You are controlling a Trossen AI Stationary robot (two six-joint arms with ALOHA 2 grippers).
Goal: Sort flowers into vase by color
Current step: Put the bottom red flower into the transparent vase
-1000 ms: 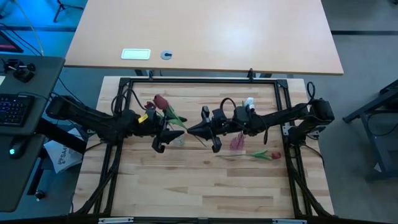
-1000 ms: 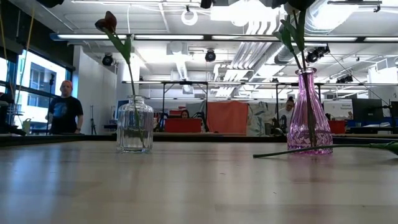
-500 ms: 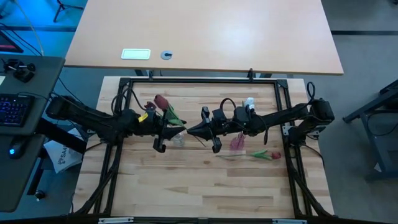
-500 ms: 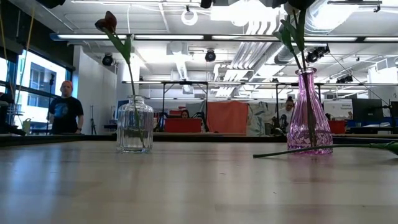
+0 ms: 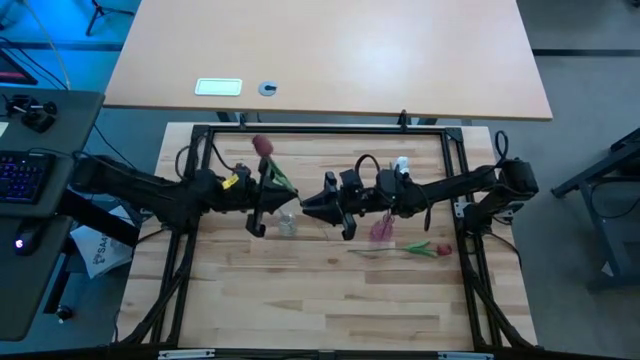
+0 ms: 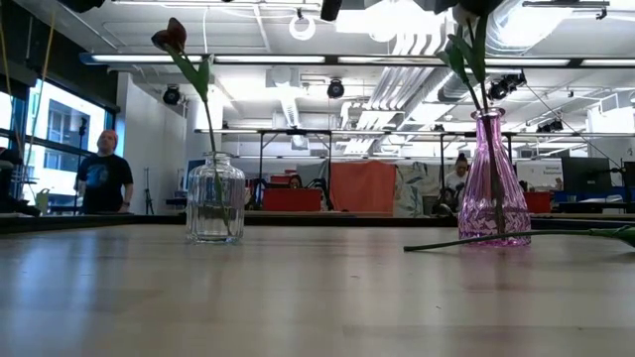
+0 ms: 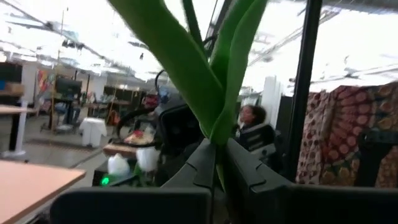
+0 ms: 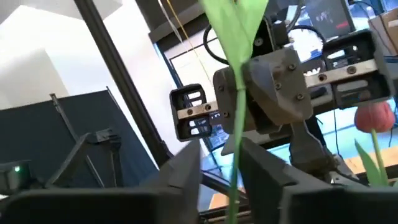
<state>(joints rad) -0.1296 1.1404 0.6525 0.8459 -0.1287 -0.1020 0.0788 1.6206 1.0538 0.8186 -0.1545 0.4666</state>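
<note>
Red tulip (image 5: 428,248) flat on table.

A bright workshop with ceiling lights (image 6: 303,25), windows (image 6: 45,139) and desks behind (image 6: 298,198).

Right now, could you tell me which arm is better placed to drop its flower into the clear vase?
Left: the left gripper holds a red tulip right beside the clear vase; the right gripper sits farther away, toward the pink vase.

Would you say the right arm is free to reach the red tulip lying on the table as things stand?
Probably not yet: the right hand is just letting go of a green stem. The red tulip lies unobstructed beside the pink vase.
</note>
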